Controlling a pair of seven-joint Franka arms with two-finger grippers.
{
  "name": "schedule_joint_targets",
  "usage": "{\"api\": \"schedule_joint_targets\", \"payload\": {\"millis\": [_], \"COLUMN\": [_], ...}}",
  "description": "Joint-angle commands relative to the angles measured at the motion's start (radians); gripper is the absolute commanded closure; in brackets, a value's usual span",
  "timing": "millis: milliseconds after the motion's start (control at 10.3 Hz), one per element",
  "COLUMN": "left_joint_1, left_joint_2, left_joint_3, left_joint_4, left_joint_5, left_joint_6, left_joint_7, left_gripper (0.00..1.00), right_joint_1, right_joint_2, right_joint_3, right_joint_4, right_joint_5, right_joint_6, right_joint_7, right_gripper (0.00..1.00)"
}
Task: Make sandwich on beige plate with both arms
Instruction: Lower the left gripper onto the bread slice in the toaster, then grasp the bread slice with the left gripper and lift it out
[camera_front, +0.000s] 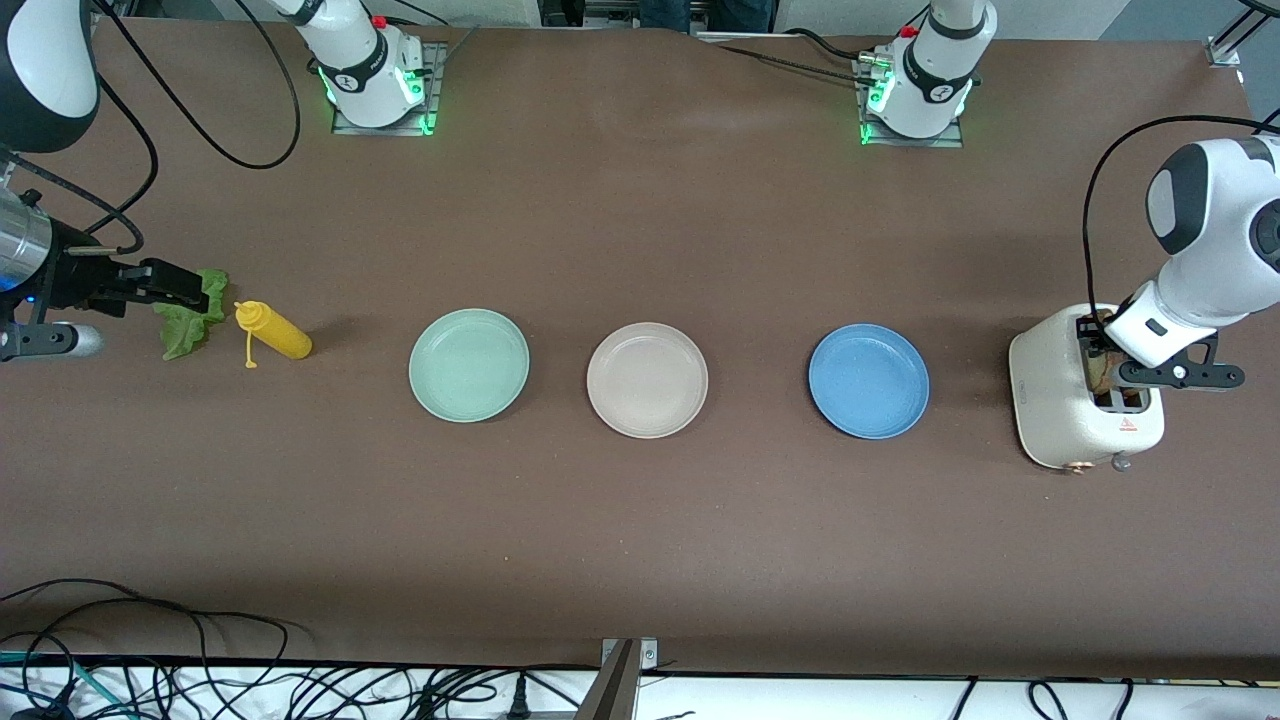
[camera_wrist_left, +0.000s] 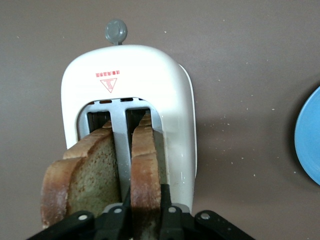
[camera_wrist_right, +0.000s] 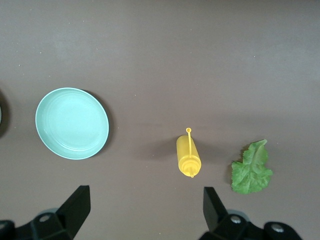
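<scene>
a white two-slot plastic toaster (camera_wrist_left: 132, 95) stands at the left arm's end of the brown table (camera_front: 640, 550) and holds two tan bread slices with brown crust, one in each slot, both sticking up out of it. the left gripper (camera_wrist_left: 145, 212) is down at the toaster's top, its black fingers (camera_wrist_left: 167, 207) pinched narrow on the edge of one bread slice (camera_wrist_left: 145, 170), while the other bread slice (camera_wrist_left: 82, 170) stands free in the neighbouring slot. three round shallow plates lie in a row along the middle of the table, each with nothing in it: the round pale beige plate (camera_front: 647, 379) in the centre, a mint-green plate (camera_front: 469, 364) toward the right arm's end and a blue plate (camera_front: 868, 380) toward the left arm's end. a ruffled green lettuce leaf (camera_wrist_right: 252, 167) lies on the table at the right arm's end, just beside a yellow plastic squeeze bottle (camera_wrist_right: 188, 157) lying on its side. the right gripper (camera_wrist_right: 145, 210) hangs over that end of the table, its fingers (camera_wrist_right: 75, 205) spread wide with nothing between them. only the left wrist view shows the bread plainly; the front view gives just a glimpse of it under the arm. the toaster's top carries a small red triangle mark with red lettering too small to read, and a grey round knob (camera_wrist_left: 116, 31) sticks out at its end.
</scene>
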Motion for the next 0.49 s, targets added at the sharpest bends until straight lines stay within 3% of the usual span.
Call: {"api": "schedule_joint_targets", "payload": {"millis": [0,390], "left_joint_1": [0.026,0.026], "left_joint_2": [-0.001,-0.009], "left_joint_3": [-0.005,-0.011], "left_joint_4": [0.026,0.104], "left_joint_5": [0.027,0.014], "left_joint_6": [-0.008,-0.114], "left_joint_7": [0.027,0.061], "left_gripper": [1.00,1.00], "right_joint_1": [-0.002,-0.001], "right_joint_2": [-0.003,-0.003], "right_joint_3": [0.001,0.001], "right_joint_4": [0.004,0.004], "right_joint_5": [0.017,0.017], "right_joint_6": [-0.006,-0.006], "right_joint_7": [-0.002,-0.002], "right_gripper": [0.00,0.00]}}
